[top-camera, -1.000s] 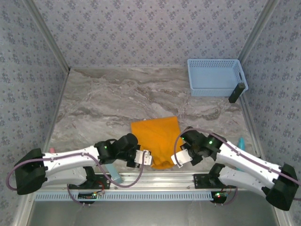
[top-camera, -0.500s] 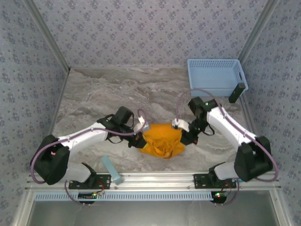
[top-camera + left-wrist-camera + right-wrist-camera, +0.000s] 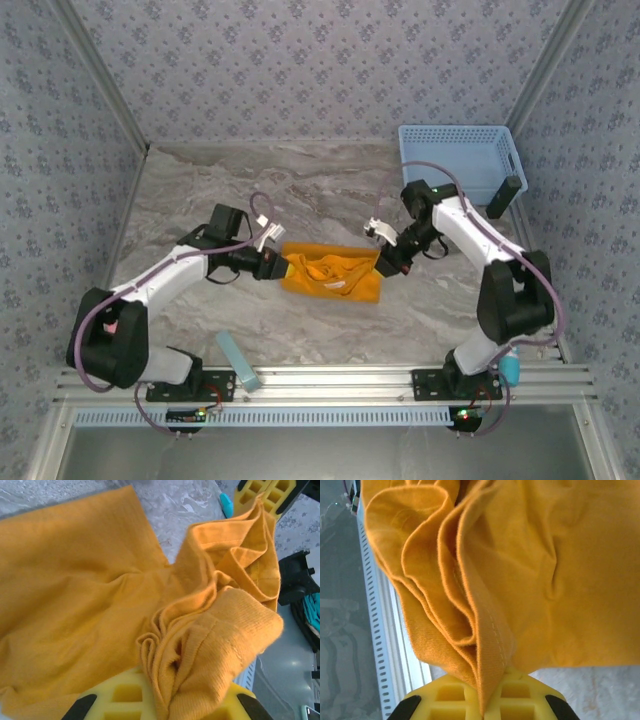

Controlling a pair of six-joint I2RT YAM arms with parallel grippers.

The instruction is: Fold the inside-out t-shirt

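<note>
The inside-out t-shirt (image 3: 330, 272) is an orange-yellow bundle, folded over and stretched sideways at mid-table between both arms. My left gripper (image 3: 275, 265) is shut on its left end; the left wrist view has bunched layers of the t-shirt (image 3: 200, 645) pinched between yellow pads (image 3: 117, 700). My right gripper (image 3: 385, 262) is shut on its right end, where several hemmed edges of the t-shirt (image 3: 485, 630) run down into the closed yellow pads (image 3: 520, 695). A small white label-like mark shows on the middle of the t-shirt.
A light blue plastic basket (image 3: 457, 163) stands at the back right corner, a dark block (image 3: 503, 198) leaning by it. A teal object (image 3: 238, 361) lies near the front rail at the left. Patterned walls close in three sides of the marble table (image 3: 200, 210).
Both arms have swung away from the front edge toward mid-table, carrying the t-shirt. The near half has come over onto the far half, and the grippers have spread apart, stretching it into a narrow band.
</note>
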